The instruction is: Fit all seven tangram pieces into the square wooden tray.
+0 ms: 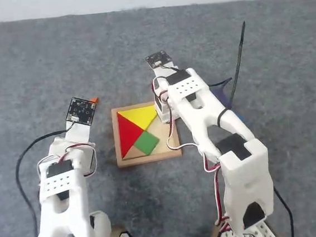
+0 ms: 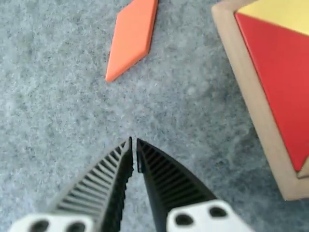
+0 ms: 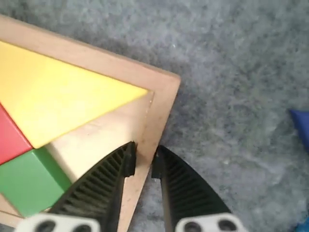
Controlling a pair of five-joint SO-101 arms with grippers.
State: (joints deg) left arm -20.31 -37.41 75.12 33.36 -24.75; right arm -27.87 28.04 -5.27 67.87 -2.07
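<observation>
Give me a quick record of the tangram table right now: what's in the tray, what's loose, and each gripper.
tray: wooden tray, part of its floor bare
in tray: yellow triangle, red triangle, green square
loose on carpet: orange piece, blue piece
left gripper: shut, empty, over carpet near the orange piece
right gripper: closed astride the wooden tray's rim

One tray point(image 1: 149, 157), three pieces point(image 1: 128, 133) inside, one orange piece point(image 2: 133, 36)
</observation>
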